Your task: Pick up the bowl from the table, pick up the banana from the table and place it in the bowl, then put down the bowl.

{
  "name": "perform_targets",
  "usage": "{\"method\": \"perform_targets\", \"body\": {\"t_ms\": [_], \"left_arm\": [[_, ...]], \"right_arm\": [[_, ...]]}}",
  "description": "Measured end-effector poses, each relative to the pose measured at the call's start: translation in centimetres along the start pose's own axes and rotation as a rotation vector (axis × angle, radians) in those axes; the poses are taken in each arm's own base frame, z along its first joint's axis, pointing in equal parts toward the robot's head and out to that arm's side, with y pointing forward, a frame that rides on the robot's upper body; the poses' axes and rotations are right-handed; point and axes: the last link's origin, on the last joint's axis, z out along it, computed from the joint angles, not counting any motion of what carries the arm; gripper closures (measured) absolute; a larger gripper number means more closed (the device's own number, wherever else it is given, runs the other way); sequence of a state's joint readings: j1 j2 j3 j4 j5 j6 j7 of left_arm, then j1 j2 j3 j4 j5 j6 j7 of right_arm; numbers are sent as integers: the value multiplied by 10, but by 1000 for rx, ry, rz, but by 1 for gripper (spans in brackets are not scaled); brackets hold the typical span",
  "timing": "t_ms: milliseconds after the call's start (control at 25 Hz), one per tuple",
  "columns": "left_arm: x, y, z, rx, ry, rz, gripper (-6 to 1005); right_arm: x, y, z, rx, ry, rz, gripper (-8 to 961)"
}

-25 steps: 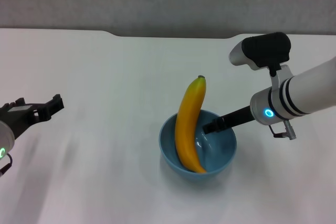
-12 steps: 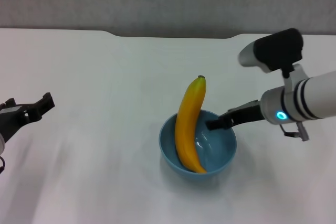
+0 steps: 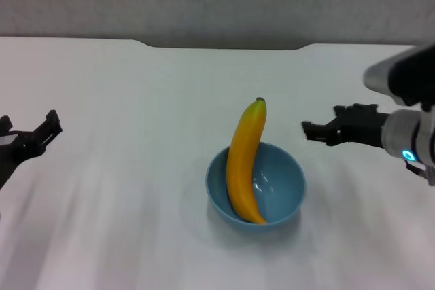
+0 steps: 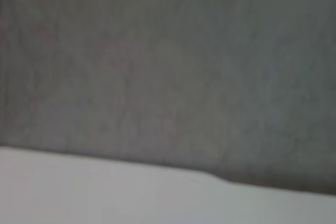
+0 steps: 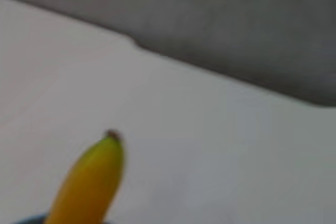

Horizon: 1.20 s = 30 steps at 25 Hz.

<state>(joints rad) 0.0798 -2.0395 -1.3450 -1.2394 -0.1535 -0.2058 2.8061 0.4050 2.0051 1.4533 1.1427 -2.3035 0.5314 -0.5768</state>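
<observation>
The light-blue bowl point(image 3: 282, 185) stands on the white table point(image 3: 122, 86) in the middle of the head view. The yellow banana point(image 3: 243, 161) lies in it, its lower end in the bowl's bottom and its stem tip leaning out over the far rim. My right gripper point(image 3: 318, 130) is open and empty, hovering to the right of the bowl and a little beyond it, apart from the rim. The right wrist view shows the banana's upper end point(image 5: 92, 179). My left gripper point(image 3: 28, 125) is open and empty at the far left edge.
The table's far edge has a shallow notch point(image 3: 224, 47) against a grey wall. The left wrist view shows only the wall and a strip of table point(image 4: 105, 192). Bare tabletop surrounds the bowl on all sides.
My right gripper has come away from over the bowl and drawn back to the right and upward. My left gripper has drifted farther left. Bowl and banana have stayed put.
</observation>
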Motion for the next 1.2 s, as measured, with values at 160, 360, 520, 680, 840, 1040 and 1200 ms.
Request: {"method": "perform_targets", "body": {"t_ms": [160,360,520,680,840,1040,1200], "left_arm": [[-17,-7,-10,-37,98,20,96],[-33,-7,-15,-115,206,62,96],[-42,-7,-9,-154,229,77,96],[-46,-6,-4,-171,218,90,96],[-48,-3,-2,-181,215,101,96],[-53,-2,2,-192,191,114,96],[-53,-1,5,-197,180,104,96]], "right_arm": [[16,5,0,45,-77,-23,188],[26,21,9,97,-153,-182,242],[43,32,12,176,-252,-267,272],[52,42,-1,280,-465,-353,284],[61,40,-20,296,-672,-336,284],[67,30,-24,261,-714,-286,285],[72,25,-23,231,-701,-217,285]]}}
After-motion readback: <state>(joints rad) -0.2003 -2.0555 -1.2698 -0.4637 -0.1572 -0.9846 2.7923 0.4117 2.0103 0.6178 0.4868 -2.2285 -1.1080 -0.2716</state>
